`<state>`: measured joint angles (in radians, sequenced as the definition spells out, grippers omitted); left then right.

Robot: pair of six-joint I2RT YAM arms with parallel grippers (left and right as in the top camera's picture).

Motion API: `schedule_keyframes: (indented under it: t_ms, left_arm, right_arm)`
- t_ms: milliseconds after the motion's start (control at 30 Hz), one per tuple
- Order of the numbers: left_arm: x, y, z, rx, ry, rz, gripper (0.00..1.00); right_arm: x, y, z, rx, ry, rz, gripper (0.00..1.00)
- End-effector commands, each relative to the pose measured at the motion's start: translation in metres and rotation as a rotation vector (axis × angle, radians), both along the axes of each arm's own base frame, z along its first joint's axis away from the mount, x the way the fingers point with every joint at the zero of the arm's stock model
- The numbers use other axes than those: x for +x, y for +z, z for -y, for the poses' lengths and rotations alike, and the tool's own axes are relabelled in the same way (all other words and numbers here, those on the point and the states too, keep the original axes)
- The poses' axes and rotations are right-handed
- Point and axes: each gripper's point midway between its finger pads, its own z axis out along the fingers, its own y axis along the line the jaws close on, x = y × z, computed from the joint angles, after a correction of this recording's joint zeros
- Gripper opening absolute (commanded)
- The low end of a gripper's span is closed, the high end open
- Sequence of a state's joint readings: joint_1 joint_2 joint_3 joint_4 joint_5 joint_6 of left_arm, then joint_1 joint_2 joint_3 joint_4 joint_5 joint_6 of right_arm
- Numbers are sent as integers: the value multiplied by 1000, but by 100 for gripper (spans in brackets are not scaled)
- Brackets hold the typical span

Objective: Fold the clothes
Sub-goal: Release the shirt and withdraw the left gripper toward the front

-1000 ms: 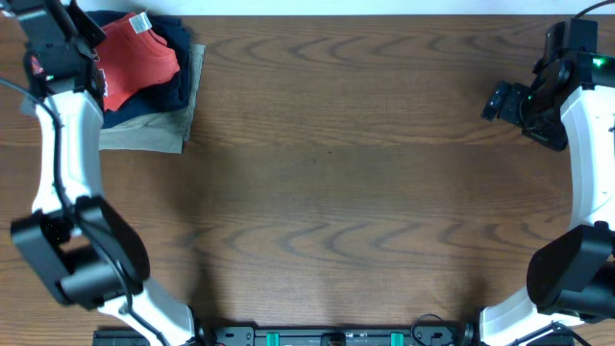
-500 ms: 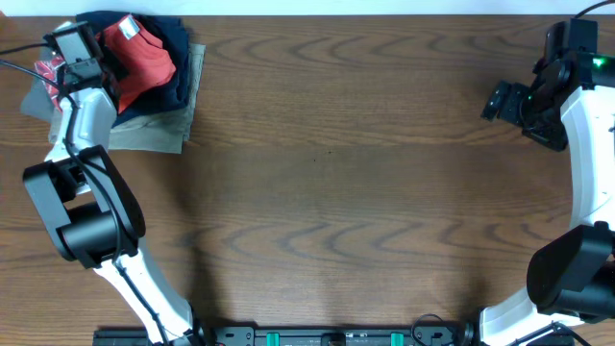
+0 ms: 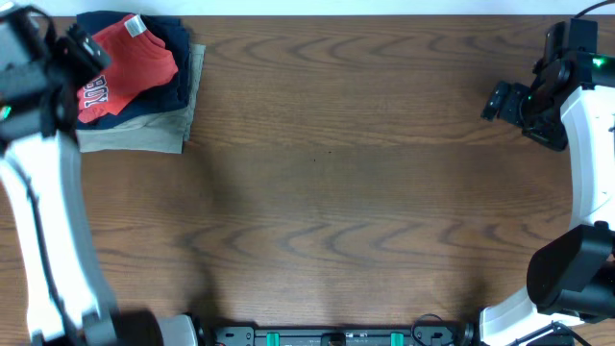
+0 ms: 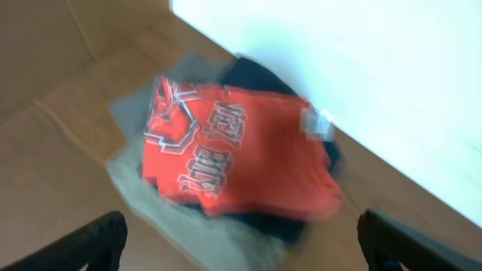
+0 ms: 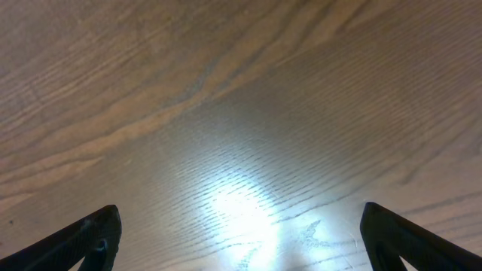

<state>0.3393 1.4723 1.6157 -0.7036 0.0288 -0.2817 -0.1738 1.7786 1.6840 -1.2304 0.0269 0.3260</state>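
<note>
Both the left gripper (image 4: 241,239) and the right gripper (image 5: 241,233) are shown spread wide, with nothing held. The coral-red T-shirt (image 3: 130,62) is located on a stack of folded garments (image 3: 144,135) at the table's (image 3: 336,173) 10 o'clock corner; the right gripper is positioned at 2 o'clock.

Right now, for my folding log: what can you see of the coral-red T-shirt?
The coral-red, cotton-looking short-sleeved T-shirt lies loosely bunched, not neatly folded, at the far left corner of the brown wooden table. Dark navy, white-edged block lettering shows on its creased front, and a small white tag sits at one edge. It rests directly on a folded dark navy garment, which lies on a folded khaki garment. Nothing grips it.
</note>
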Motion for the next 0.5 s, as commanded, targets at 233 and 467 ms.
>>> schedule_keyframes:
  t_ms: [233, 467]
  left_arm:
    - [-134, 6, 116, -255, -275, -119, 98]
    - [-244, -38, 156, -369, -289, -410, 98]
  right_arm:
    - [1, 8, 3, -12, -15, 21, 99]
    - [1, 8, 3, -12, -15, 21, 99]
